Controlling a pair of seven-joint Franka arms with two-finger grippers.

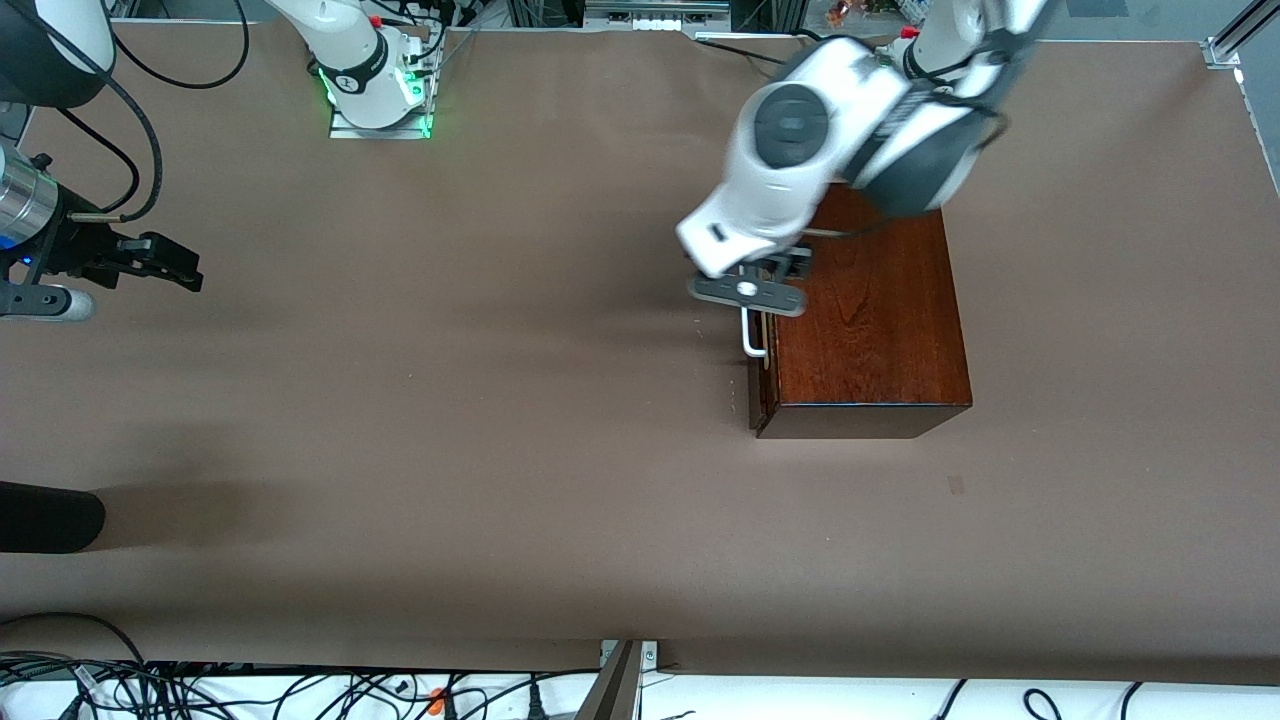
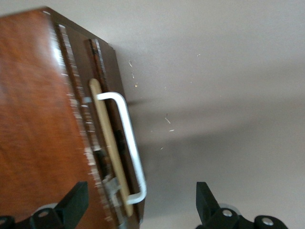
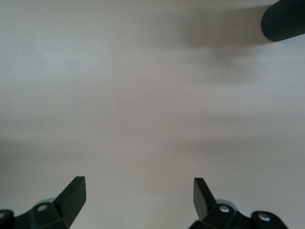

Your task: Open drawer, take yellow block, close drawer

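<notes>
The glossy mahogany box stands toward the left arm's end of the table. Its drawer has a dark front and is out by a crack, showing a pale wood strip. The white bar handle faces the table's middle. My left gripper hangs open over the handle. In the left wrist view the handle lies between the spread fingers of the gripper, which do not touch it. The yellow block is hidden. My right gripper waits open and empty over bare table at the right arm's end, as its wrist view shows.
A dark rounded object lies at the table edge near the right arm's end, nearer the front camera; it also shows in the right wrist view. Cables run below the table's near edge.
</notes>
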